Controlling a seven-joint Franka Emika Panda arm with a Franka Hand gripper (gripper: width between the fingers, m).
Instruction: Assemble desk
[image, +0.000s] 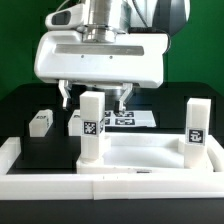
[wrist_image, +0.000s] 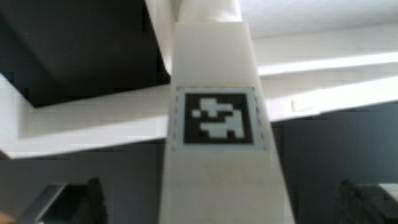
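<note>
The desk panel (image: 150, 152) lies flat near the table's front, rim up. One leg block (image: 92, 125) stands upright in its corner at the exterior view's left, and a second leg (image: 196, 124) stands in the corner at the right. My gripper (image: 96, 97) is open, with its fingers either side of the left leg's top and gaps on both sides. In the wrist view the tagged leg (wrist_image: 217, 110) runs between the dark fingertips (wrist_image: 71, 205), and my gripper (wrist_image: 217, 208) does not touch it. The panel's rim (wrist_image: 329, 75) shows behind.
Two loose leg blocks lie on the black table behind the panel, one (image: 40, 121) at the exterior view's left and one (image: 74, 122) beside the standing leg. The marker board (image: 128, 120) lies behind the gripper. A long white bar (image: 100, 186) edges the front.
</note>
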